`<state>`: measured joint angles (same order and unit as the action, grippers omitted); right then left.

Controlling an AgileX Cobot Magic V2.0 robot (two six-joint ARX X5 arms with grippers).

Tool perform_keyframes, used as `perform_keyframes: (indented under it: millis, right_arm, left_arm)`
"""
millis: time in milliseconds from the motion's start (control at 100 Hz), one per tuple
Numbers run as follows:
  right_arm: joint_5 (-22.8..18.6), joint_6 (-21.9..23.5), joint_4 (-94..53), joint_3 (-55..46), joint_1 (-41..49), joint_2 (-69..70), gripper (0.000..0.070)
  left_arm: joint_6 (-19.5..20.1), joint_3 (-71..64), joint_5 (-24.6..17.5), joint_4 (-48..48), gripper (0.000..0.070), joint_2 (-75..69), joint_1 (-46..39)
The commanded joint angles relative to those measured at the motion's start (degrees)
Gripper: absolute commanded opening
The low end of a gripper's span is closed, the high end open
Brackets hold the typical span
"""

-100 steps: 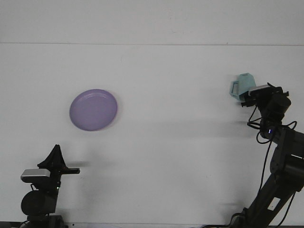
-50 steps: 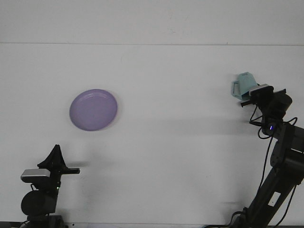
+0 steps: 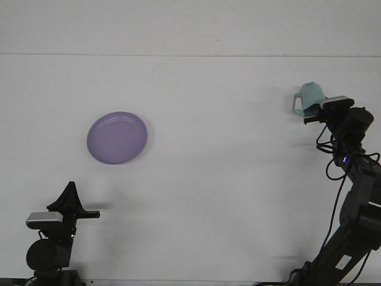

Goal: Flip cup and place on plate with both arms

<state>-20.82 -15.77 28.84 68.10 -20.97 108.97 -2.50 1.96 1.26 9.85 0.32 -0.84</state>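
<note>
At the counter's (image 3: pixel 226 179) 3 o'clock edge, the right gripper (image 3: pixel 311 114) clamps the cup (image 3: pixel 310 97); rotate slowly, grip firm. Left gripper (image 3: pixel 70 196), unreadable, waits at 7 o'clock below the plate (image 3: pixel 117 137).

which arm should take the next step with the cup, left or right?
Right. The right gripper is already at the light blue cup on the table's far right side. The left gripper sits near the front left edge, nearer the purple plate and far from the cup.
</note>
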Motion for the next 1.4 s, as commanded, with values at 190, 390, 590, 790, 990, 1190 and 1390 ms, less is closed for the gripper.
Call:
perform_keyframes:
  millis: [190,390,590,790,990,1190,1390]
  right_arm:
    - [4.0,16.1,-17.3,1.6,4.9,-18.1,0.0005]
    - [4.3,20.5,-47.2,7.1,13.3,-29.5,0.0005]
    - [4.4,20.7,-70.8,14.5,25.0,-32.5,0.0005]
    - [6.6,20.4,-83.3,16.4,36.7,-30.5,0.0005]
    - [12.1,18.8,-89.5,16.4,45.5,-24.2,0.0005]
    - [14.0,16.8,-93.7,16.8,50.1,-15.3,0.0005]
    - [15.3,15.7,-94.0,16.9,51.5,-9.3,0.0005]
  left_arm:
    - [-1.0,-0.9,-0.2,1.0,0.0014,-0.1,0.0]
    - [-3.2,-0.7,-0.2,1.0,0.0014,-0.1,0.0]
    - [-3.2,-0.7,-0.2,1.0,0.0014,-0.1,0.0]
    - [-3.2,-0.7,-0.2,1.0,0.0015,-0.1,0.0]
    - [-3.1,-0.7,-0.2,0.9,0.0014,-0.1,0.0]
    - [-3.2,-0.7,-0.2,0.9,0.0014,-0.1,0.0]
    - [-3.2,-0.7,-0.2,0.9,0.0014,-0.1,0.0]
